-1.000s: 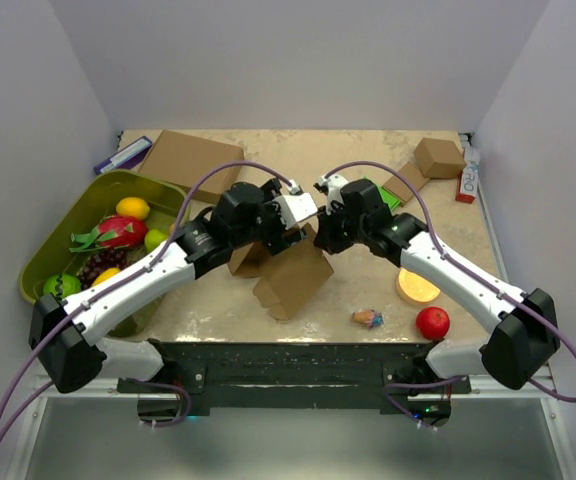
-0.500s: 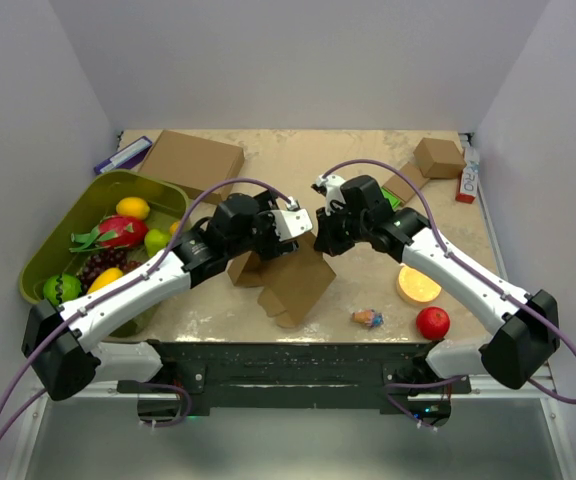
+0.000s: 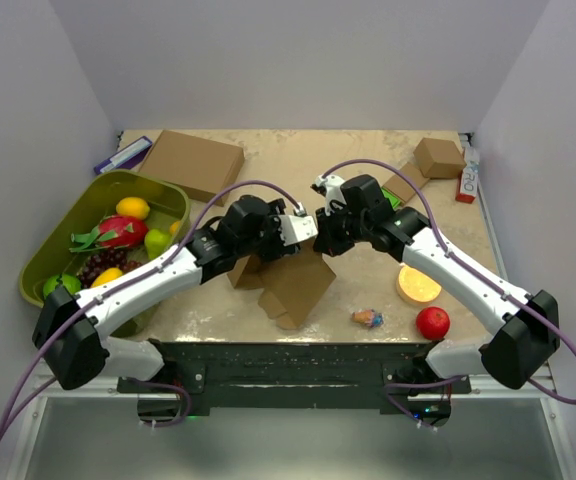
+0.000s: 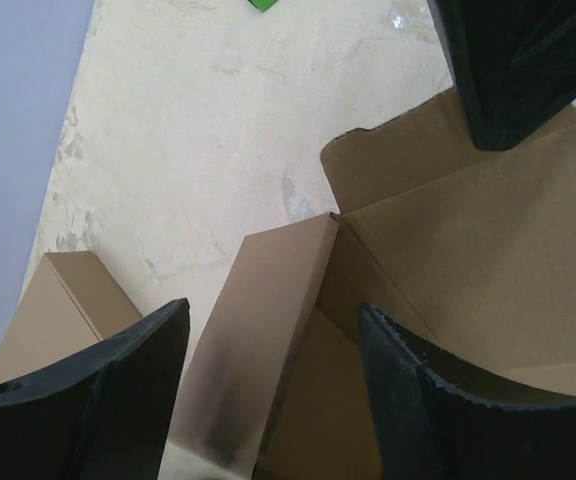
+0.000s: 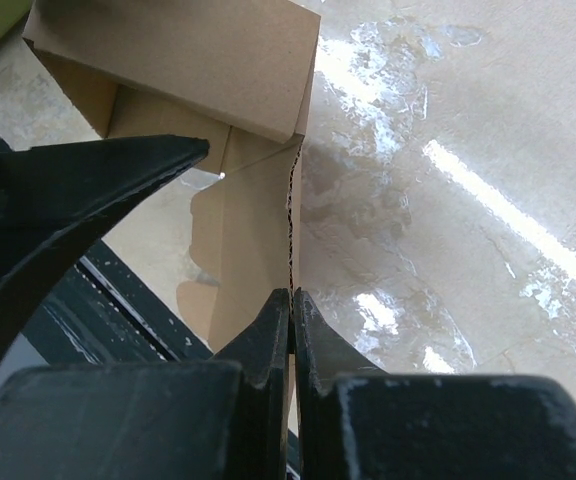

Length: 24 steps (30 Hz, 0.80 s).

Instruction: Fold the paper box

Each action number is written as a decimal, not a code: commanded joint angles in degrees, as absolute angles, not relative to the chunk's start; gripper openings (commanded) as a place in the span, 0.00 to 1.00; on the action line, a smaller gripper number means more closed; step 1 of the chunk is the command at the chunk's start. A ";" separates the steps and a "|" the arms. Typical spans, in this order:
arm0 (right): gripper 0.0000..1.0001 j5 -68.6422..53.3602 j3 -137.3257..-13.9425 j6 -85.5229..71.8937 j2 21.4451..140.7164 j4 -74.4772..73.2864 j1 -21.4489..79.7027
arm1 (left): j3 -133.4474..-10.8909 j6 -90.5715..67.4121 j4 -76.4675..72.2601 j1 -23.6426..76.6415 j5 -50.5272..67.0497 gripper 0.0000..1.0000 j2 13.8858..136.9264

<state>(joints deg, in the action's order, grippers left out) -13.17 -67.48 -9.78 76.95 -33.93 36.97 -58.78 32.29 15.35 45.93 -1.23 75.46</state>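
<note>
On the table (image 3: 348, 165), the half-folded paper box (image 3: 293, 285) stands pinched by the closed right gripper (image 5: 291, 296) while the left gripper (image 4: 273, 312), jaws wide, straddles a flap (image 4: 278, 265) that could buckle if squeezed off-crease.

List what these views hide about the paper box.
Top view: upper flaps of the paper box, covered by both wrists.
Left wrist view: the box's base, cut off by the frame near the left gripper.
Right wrist view: the panel edge inside the right gripper, hidden by its fingers.
</note>
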 commanded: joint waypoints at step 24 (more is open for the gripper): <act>0.96 -2.12 -68.91 -17.67 69.71 -30.32 33.58 | -55.30 27.34 11.87 45.97 -5.62 0.14 76.73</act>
